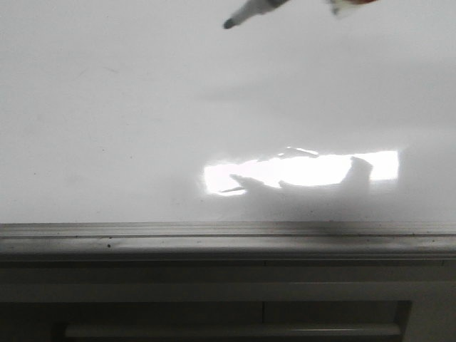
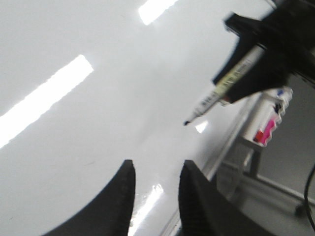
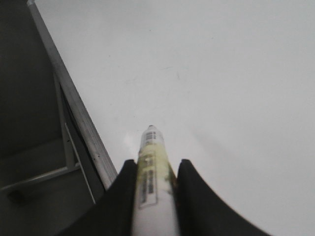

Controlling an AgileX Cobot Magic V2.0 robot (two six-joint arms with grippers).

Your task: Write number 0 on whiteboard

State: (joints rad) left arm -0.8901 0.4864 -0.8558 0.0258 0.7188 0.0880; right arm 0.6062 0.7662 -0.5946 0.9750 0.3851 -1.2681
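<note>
One whiteboard (image 1: 107,107), glossy and unmarked, filling the front view; grey metal edge rail (image 1: 214,231) along its near side, wide bare surface on every side of the glare patch. No number 0 drawn on it in any view.

One marker pen (image 1: 253,10), white with black tip, slanting in from the top of the front view, tip hanging above the board, well apart from the rail.

Right gripper (image 3: 154,196) closed on the marker barrel, seen only in the wrist views. Left gripper (image 2: 156,196) parted, holding nothing, held up out of the front view.

Only in the left wrist view: a white container (image 2: 268,115) with red and pink items beyond the board's edge.
</note>
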